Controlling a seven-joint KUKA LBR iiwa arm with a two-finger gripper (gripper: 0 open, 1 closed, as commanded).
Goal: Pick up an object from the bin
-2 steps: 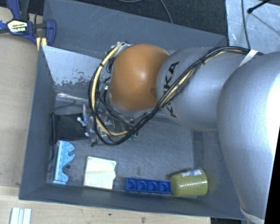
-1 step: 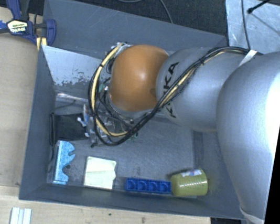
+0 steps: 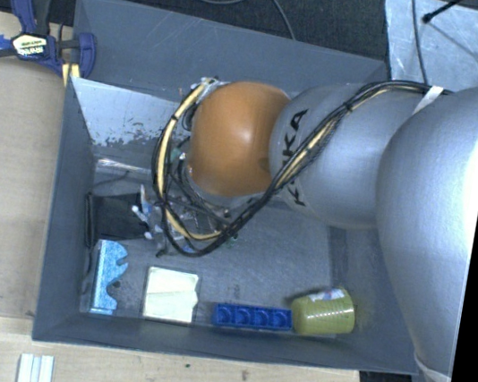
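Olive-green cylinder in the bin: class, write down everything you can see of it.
The olive-green cylinder lies on its side on the bin floor, low and right in the view. It looks like smooth plastic, with a whitish patch on its upper side. Its left end meets the blue studded block.

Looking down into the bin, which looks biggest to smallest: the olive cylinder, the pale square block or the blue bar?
1. The olive cylinder and pale square block look about alike, too close to rank.
2. The blue bar looks smallest.
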